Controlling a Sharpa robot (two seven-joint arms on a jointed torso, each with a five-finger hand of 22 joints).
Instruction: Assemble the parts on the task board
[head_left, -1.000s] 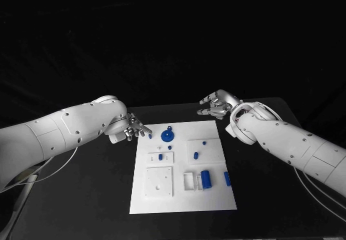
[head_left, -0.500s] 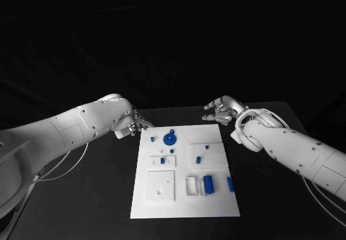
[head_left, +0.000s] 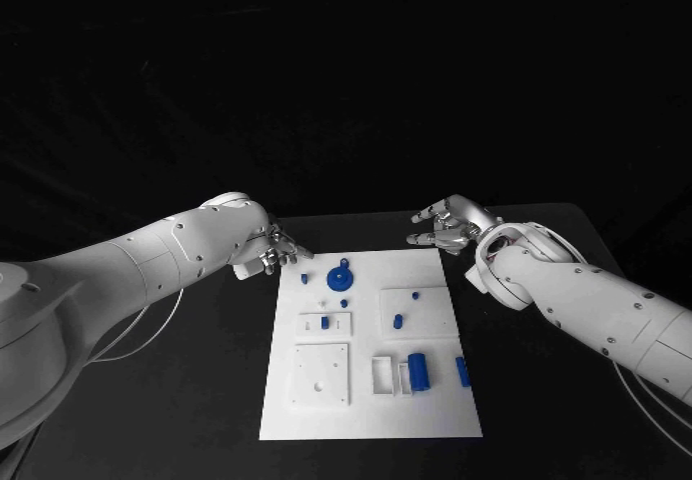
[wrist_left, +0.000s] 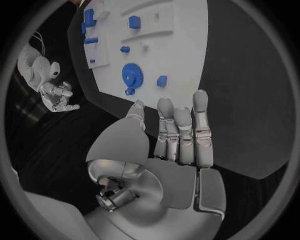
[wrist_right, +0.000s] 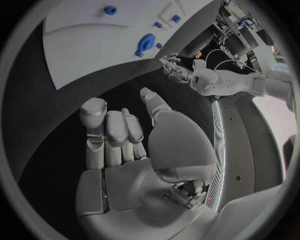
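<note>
- The board (head_left: 369, 345) is a white plate that lies flat in the middle of the head view, on the black table (head_left: 188, 400). It likely sits there so both hands can reach it.
- The left hand (head_left: 270, 250) is in the upper left part of the head view, just off the board's top left corner. Its fingers (wrist_left: 181, 135) are straight and side by side, and they hold nothing. I think it waits there because the closest parts are near that corner.
- The right hand (head_left: 441, 226) is in the upper right part of the head view, past the board's top right corner, over the table. Its fingers (wrist_right: 112, 135) are bent a little and hold nothing.
- A blue gear (head_left: 338, 277) lies on the board near the top left, close to the left hand. A small blue block (head_left: 304, 279) lies just beside it.
- A white tile (head_left: 323, 323) in the middle holds a small blue peg (head_left: 325, 322). Another tile (head_left: 407, 310) to its right has two small blue bits on it.
- A blue tube (head_left: 415, 370) lies low on the board next to a white box (head_left: 382, 374). A blue bar (head_left: 462, 371) lies near the right edge.
- A big plain tile (head_left: 320, 374) sits at the lower left of the board.
- The loose parts are spread apart, maybe so each one is easy to pick up alone.
- No part is picked up yet, so the job looks like it is at the start.
</note>
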